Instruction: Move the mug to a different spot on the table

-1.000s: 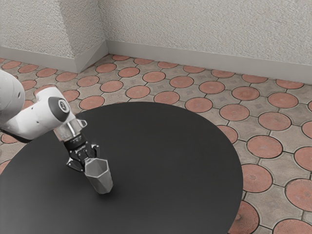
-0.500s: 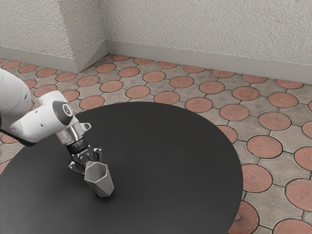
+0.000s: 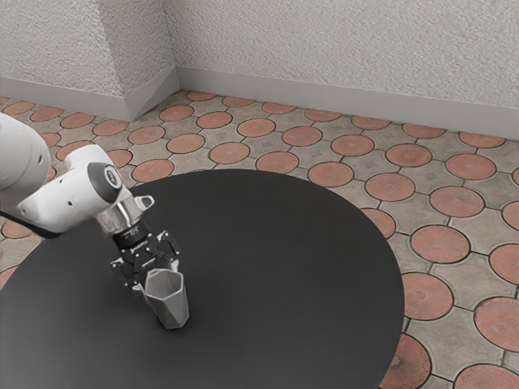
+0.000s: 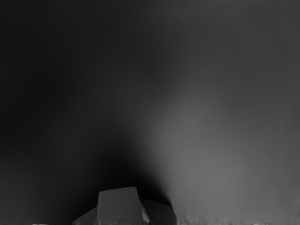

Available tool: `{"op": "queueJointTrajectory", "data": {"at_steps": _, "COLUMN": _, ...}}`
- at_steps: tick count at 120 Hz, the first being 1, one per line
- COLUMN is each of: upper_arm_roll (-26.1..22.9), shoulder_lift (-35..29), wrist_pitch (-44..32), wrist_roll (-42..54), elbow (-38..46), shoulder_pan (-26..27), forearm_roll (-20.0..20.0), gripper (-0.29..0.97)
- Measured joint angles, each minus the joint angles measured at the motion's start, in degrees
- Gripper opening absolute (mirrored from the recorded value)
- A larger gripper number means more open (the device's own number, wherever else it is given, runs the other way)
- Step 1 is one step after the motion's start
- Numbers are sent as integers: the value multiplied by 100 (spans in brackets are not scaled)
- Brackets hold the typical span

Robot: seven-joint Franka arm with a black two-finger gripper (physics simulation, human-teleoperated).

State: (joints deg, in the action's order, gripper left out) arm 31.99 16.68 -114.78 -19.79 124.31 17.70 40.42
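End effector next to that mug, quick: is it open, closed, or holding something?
End effector: open, fingers spread beside the rim of the grey faceted mug, which stands upright on the round black table.

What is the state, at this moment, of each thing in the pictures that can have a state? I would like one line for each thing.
mug: upright, mouth upward, appears to rest on the table, nothing seen inside.
gripper: open, fingers spread apart at the mug's rim, tilted over it.
table: bears the mug near its middle at the exterior view's lower left.
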Motion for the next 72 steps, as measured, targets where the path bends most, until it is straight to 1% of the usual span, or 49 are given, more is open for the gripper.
{"op": "queueJointTrajectory", "data": {"at_steps": 27, "upper_arm_roll": 4, "shoulder_lift": -260, "wrist_pitch": 9, "wrist_roll": 106, "elbow": -450, "shoulder_pan": 7, "forearm_roll": -5, "gripper": 59}}
{"op": "queueJointTrajectory", "data": {"at_steps": 41, "upper_arm_roll": 8, "shoulder_lift": -430, "wrist_pitch": 107, "wrist_roll": 141, "elbow": -729, "shoulder_pan": 7, "forearm_roll": -195, "gripper": 62}}
{"op": "queueJointTrajectory", "data": {"at_steps": 47, "upper_arm_roll": 9, "shoulder_lift": -492, "wrist_pitch": 181, "wrist_roll": 152, "elbow": -845, "shoulder_pan": 7, "forearm_roll": -336, "gripper": 63}}
{"op": "queueJointTrajectory", "data": {"at_steps": 52, "upper_arm_roll": 8, "shoulder_lift": -540, "wrist_pitch": 300, "wrist_roll": 160, "elbow": -1001, "shoulder_pan": 6, "forearm_roll": -572, "gripper": 64}}
{"op": "queueJointTrajectory", "data": {"at_steps": 57, "upper_arm_roll": -57, "shoulder_lift": -580, "wrist_pitch": 484, "wrist_roll": 168, "elbow": -1277, "shoulder_pan": -12, "forearm_roll": -949, "gripper": 65}}
{"op": "queueJointTrajectory", "data": {"at_steps": 66, "upper_arm_roll": -477, "shoulder_lift": -728, "wrist_pitch": 1022, "wrist_roll": 216, "elbow": -2103, "shoulder_pan": -26, "forearm_roll": -1851, "gripper": 66}}
{"op": "queueJointTrajectory", "data": {"at_steps": 72, "upper_arm_roll": -787, "shoulder_lift": -831, "wrist_pitch": 1504, "wrist_roll": 362, "elbow": -2757, "shoulder_pan": 6, "forearm_roll": -2289, "gripper": 66}}
